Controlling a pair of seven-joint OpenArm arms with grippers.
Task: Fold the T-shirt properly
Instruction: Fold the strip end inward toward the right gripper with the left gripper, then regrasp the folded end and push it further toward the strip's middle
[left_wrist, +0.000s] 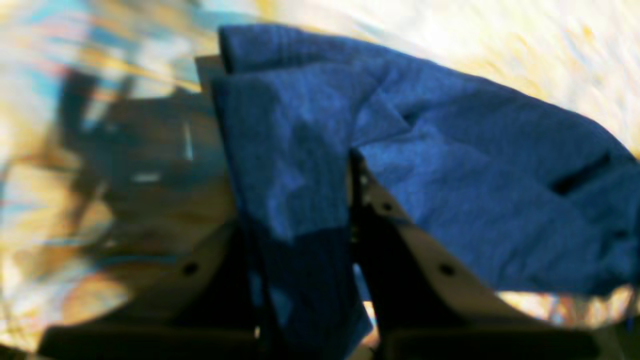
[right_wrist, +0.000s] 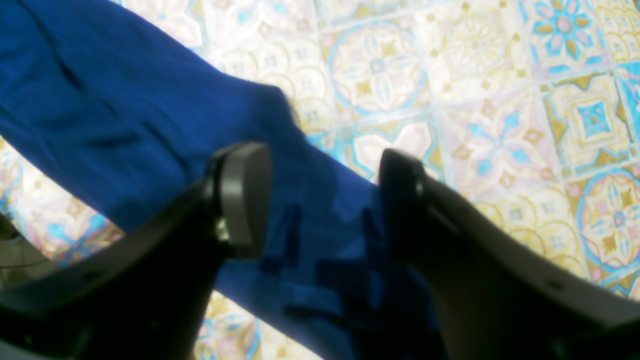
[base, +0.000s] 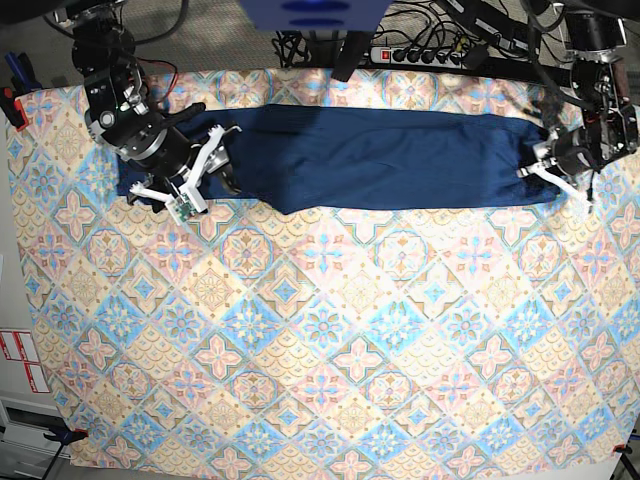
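Base view alone shows T-shirt (base: 370, 160) stretched as long band across patterned tabletop (base: 320, 350). Left gripper (left_wrist: 300, 200) jaws clamped on lifted fabric fold. Right gripper (right_wrist: 325, 195) jaws wide apart above sleeve, holding nothing.

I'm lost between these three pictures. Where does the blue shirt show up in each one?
Left wrist view: the T-shirt fills the middle and right, bunched between the left gripper jaws.
Right wrist view: it runs from top left to bottom middle, under the open right gripper.
Base view: a long band across the top.
Shared landmark: the patterned tablecloth.
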